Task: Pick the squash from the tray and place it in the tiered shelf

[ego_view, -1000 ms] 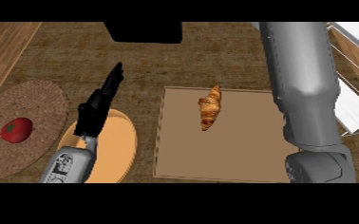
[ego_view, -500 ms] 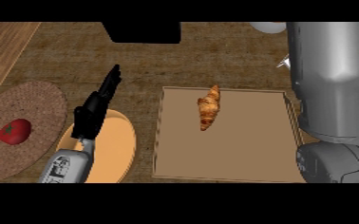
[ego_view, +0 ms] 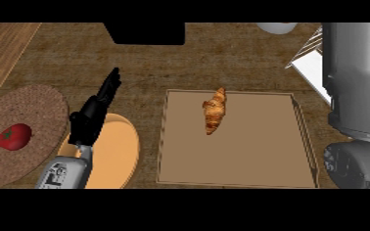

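Observation:
The brown tray [ego_view: 239, 169] lies at centre right and carries only a croissant [ego_view: 214, 111]. No squash shows anywhere in the head view. A corner of the white wire tiered shelf [ego_view: 309, 54] appears at the upper right. My right forearm [ego_view: 348, 78] rises along the right edge, right of the tray and the shelf corner, and runs out of the picture with its hand unseen. My left hand [ego_view: 92, 115] is open with straight fingers pointing up, left of the tray and holding nothing.
A round woven mat [ego_view: 33, 112] with a red tomato [ego_view: 14, 136] sits at the far left. An orange plate [ego_view: 119, 151] lies under my left wrist. A black box [ego_view: 145, 32] stands at the top, and a white bowl [ego_view: 278, 27] at the top right.
My right forearm has swung to the right, away from the tray's middle, and now fills the right edge. The left hand has shifted slightly to the left, and the croissant has not moved.

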